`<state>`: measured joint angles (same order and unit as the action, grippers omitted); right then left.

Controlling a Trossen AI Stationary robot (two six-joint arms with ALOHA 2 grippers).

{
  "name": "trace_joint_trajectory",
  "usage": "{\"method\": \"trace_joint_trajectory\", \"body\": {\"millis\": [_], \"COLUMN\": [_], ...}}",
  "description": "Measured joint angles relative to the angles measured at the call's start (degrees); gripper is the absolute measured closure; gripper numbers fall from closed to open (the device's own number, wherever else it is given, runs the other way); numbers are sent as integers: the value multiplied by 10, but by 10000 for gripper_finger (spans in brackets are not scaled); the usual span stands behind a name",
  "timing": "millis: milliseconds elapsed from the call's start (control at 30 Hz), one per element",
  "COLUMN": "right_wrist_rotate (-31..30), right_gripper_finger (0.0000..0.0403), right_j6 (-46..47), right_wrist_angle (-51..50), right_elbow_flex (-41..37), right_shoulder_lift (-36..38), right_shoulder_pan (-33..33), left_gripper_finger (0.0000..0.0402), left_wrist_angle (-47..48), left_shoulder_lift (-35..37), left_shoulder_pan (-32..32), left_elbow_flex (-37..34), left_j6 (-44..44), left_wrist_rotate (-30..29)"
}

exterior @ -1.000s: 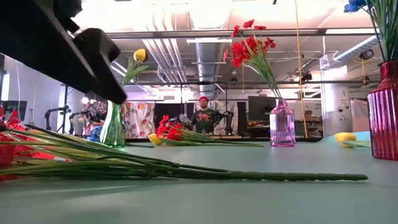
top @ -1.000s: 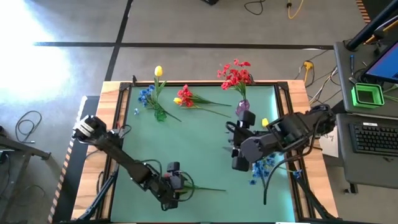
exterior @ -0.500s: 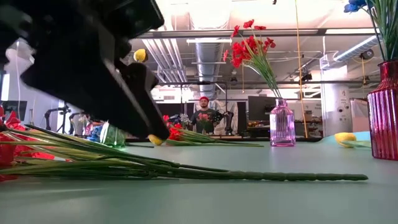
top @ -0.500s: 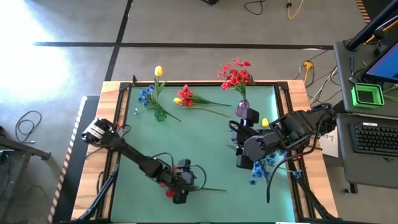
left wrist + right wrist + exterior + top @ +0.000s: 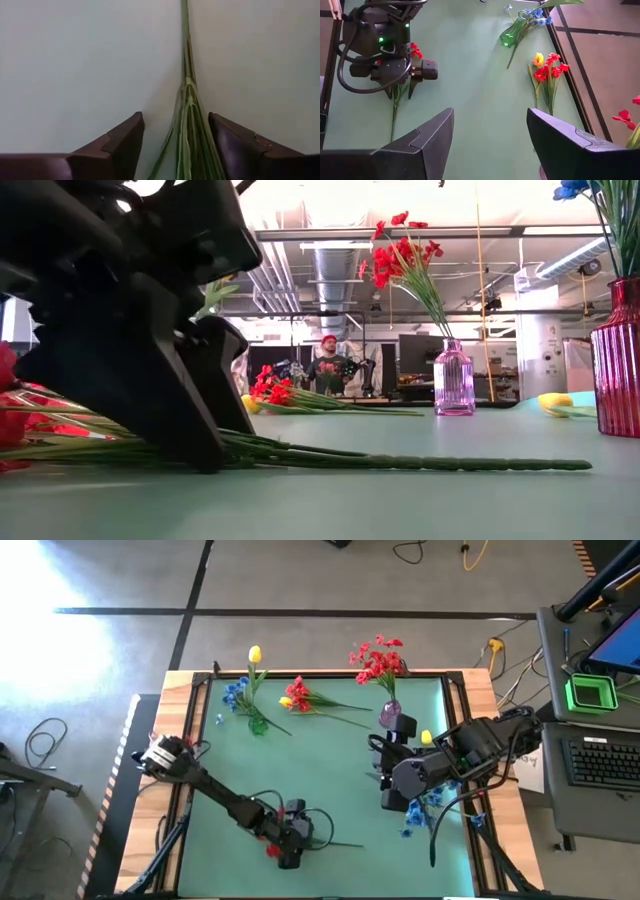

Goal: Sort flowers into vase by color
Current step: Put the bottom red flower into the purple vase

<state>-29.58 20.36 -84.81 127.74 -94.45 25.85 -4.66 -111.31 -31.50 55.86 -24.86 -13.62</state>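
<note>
A red flower lies flat near the table's front edge, its blooms toward the left and its long green stem running right. My left gripper is down at the table over it, open. One finger stands on each side of the stem and leaves, pointing along the stem; I see no touch. My right gripper hangs open and empty high over the table's right half. In the low view the left gripper hides part of the stem.
A green vase with a yellow flower stands far left, blue flowers lying beside it. Loose red and yellow flowers lie beside it. A purple vase holds red flowers. A red vase with blue flowers stands under the right arm, a yellow flower nearby.
My left gripper has come down toward the table and moved a little toward the right edge, ending low over the lying red flower's stem. The flower has stayed where it was.
</note>
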Motion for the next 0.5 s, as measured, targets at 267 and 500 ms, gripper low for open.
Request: {"method": "trace_joint_trajectory", "body": {"millis": [267,500], "right_wrist_rotate": [0,0], "right_gripper_finger": [162,163], "right_j6": [0,0], "right_wrist_angle": [-1,-2], "right_elbow_flex": [0,0], "right_shoulder_lift": [0,0], "right_shoulder_pan": [0,0], "left_gripper_finger": [294,395], "left_wrist_angle": [2,4], "left_shoulder_lift": [0,3], "left_shoulder_pan": [-10,-12], "left_elbow_flex": [-1,-1], "left_j6": [-5,-3], "left_wrist_rotate": [-20,-9]}}
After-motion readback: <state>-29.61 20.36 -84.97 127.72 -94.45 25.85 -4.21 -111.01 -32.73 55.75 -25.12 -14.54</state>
